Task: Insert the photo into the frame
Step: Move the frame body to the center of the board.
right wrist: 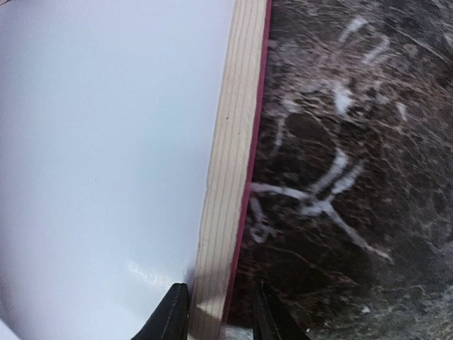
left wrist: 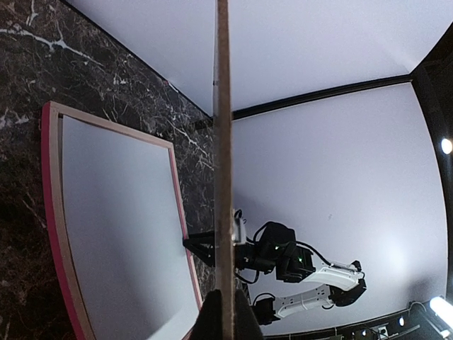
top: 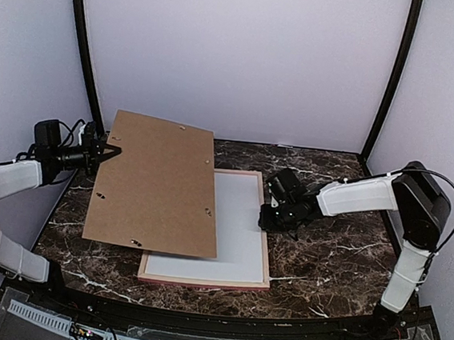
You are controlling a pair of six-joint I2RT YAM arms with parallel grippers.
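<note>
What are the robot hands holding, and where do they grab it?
Left gripper pinches the brown backing panel by its left edge. Right gripper just straddles the right rail of the frame, holding nothing.

The left arm (top: 16, 175) climbs from its base, and its forearm lies about level, pointing to the right. The left gripper (top: 108, 153) has its jaws pressed together on the edge of the hardboard panel (top: 157, 183), which runs straight out ahead of the jaws. The right arm (top: 360, 196) rises from its base, folds at the elbow and stretches to the left with the wrist tipped down. The right gripper (top: 274, 216) points downward with its jaws parted. One rail of the frame (right wrist: 230, 177) sits between them, and a sliver of gap shows beside the outer jaw.
</note>
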